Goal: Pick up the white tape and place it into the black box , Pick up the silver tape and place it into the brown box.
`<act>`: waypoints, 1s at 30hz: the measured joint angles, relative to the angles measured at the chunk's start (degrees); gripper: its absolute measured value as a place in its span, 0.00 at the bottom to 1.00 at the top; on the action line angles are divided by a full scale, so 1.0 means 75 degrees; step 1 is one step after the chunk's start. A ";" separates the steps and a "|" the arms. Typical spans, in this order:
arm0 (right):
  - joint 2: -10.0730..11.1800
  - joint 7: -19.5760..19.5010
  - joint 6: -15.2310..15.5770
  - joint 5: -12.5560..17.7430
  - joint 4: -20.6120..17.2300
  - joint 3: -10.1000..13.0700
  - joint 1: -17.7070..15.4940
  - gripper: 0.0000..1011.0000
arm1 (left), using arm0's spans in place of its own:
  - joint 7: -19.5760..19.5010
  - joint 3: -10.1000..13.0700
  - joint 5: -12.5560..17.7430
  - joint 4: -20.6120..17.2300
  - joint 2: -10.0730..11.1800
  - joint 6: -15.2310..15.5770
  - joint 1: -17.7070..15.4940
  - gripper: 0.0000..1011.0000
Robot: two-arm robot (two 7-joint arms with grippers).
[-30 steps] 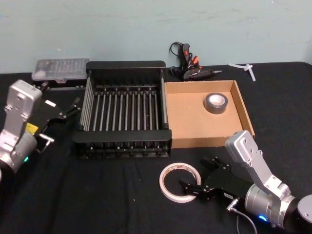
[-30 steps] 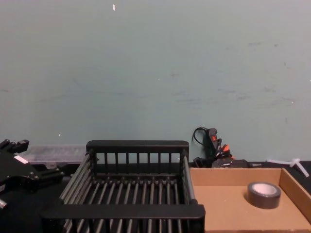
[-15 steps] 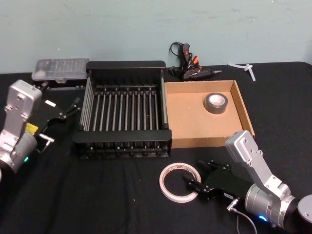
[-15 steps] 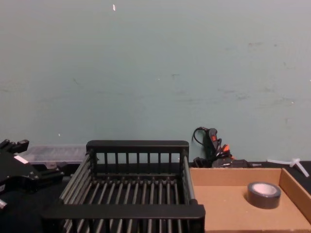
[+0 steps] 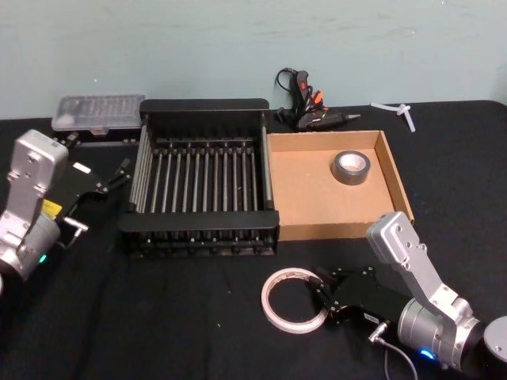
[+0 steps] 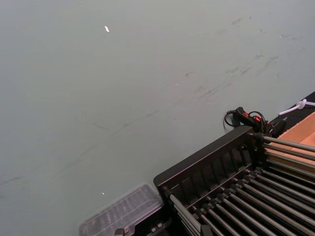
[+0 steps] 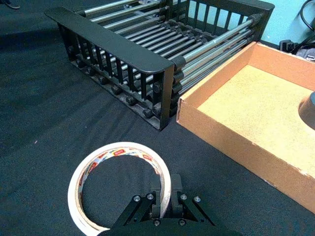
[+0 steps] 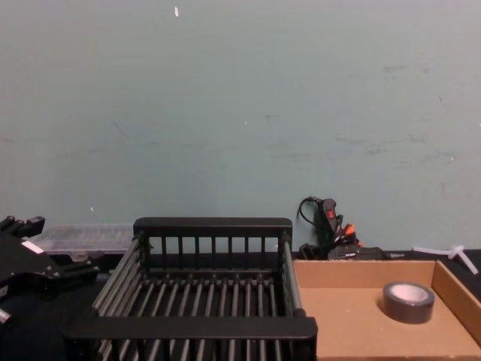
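Black cloth; right gripper (image 7: 166, 192) pinches thin white tape (image 7: 119, 185).

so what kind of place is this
Probably a workshop or lab bench: a black-clothed table against a bare wall, with a glue gun, a clear parts case and tape rolls laid out for sorting.

There were two rolls of tape, one white tape (image 5: 293, 299) and one silver tape (image 5: 351, 166); two boxes, one black box (image 5: 203, 105) and one brown box (image 5: 394, 169); and one glue gun (image 5: 309, 107).
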 joint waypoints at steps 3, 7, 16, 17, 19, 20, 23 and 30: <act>0.0000 0.0000 0.0000 0.0001 0.0000 0.0000 0.0000 0.12 | 0.0000 0.0000 0.0000 0.0000 0.0000 0.0000 0.0000 0.99; 0.0000 -0.0001 -0.0001 0.0000 0.0000 0.0000 0.0000 0.09 | 0.0000 0.0000 0.0000 0.0000 0.0000 0.0000 0.0000 0.99; 0.0037 0.0123 -0.0053 0.0114 -0.0019 0.0025 -0.0006 0.08 | 0.0000 0.0000 0.0000 0.0000 0.0000 0.0000 0.0000 0.99; 0.0040 0.0128 -0.0057 0.0123 -0.0022 0.0027 -0.0004 0.08 | 0.0000 -0.0001 0.0000 0.0000 0.0000 0.0000 0.0000 0.99; 0.0047 0.0136 -0.0066 0.0151 -0.0041 0.0035 -0.0001 0.08 | 0.0000 0.0000 0.0000 0.0000 0.0000 0.0000 0.0000 0.99; 0.0050 0.0139 -0.0067 0.0161 -0.0051 0.0040 0.0001 0.08 | 0.0000 0.0000 0.0000 0.0001 0.0000 0.0000 0.0000 0.99; 0.0065 0.0153 -0.0073 0.0210 -0.0094 0.0060 0.0013 0.08 | 0.0000 0.0000 0.0000 0.0000 0.0000 0.0000 0.0000 0.99; 0.0178 0.0296 -0.0163 0.0392 -0.0285 0.0133 0.0047 0.08 | 0.0000 0.0000 -0.0001 0.0000 0.0000 0.0000 0.0000 0.99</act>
